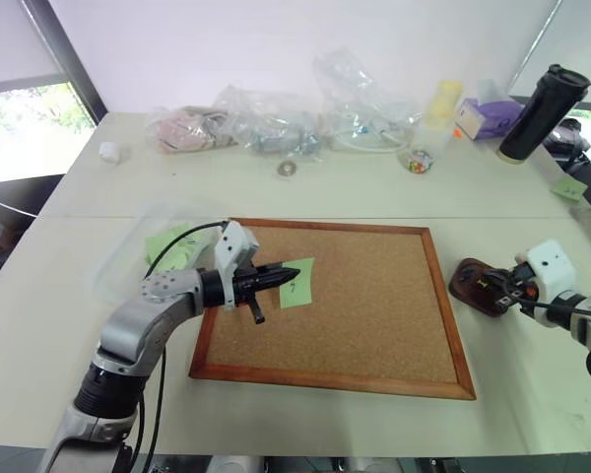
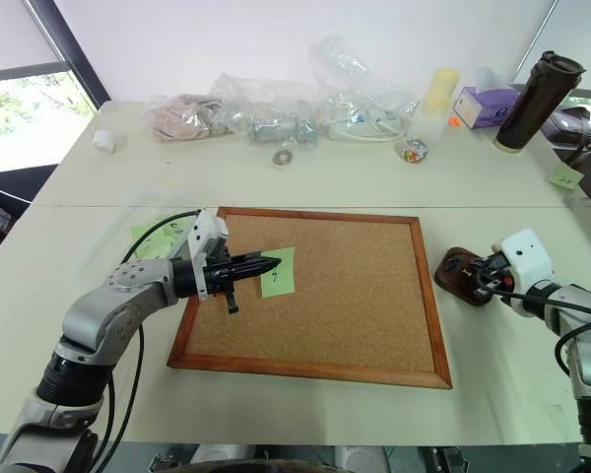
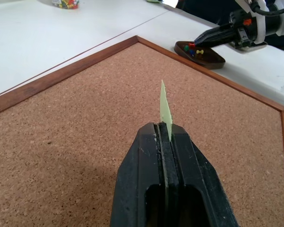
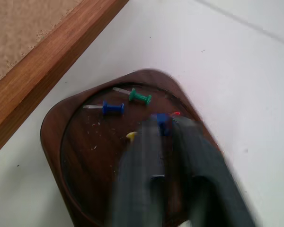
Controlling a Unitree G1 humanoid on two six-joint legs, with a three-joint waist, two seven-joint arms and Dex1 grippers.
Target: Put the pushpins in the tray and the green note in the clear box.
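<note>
- Left wrist view: left gripper (image 3: 164, 130) clenched on the green note (image 3: 164, 109), held edge-up over the corkboard (image 3: 85, 118).
- Right gripper (image 4: 173, 124) over the tray (image 4: 90, 151), fingers slightly parted, blurred.
- In tray: blue (image 4: 112, 108), green (image 4: 140, 97), yellow (image 4: 131, 136) and red (image 4: 175, 114) pins.
- Clear box (image 1: 143, 246) left of corkboard.

White counter (image 1: 98, 212) held corkboard (image 1: 364, 296) centre, brown tray (image 1: 470, 283) just to its right, plastic bags (image 1: 266, 123), dark tumbler (image 1: 537, 113) at back.
</note>
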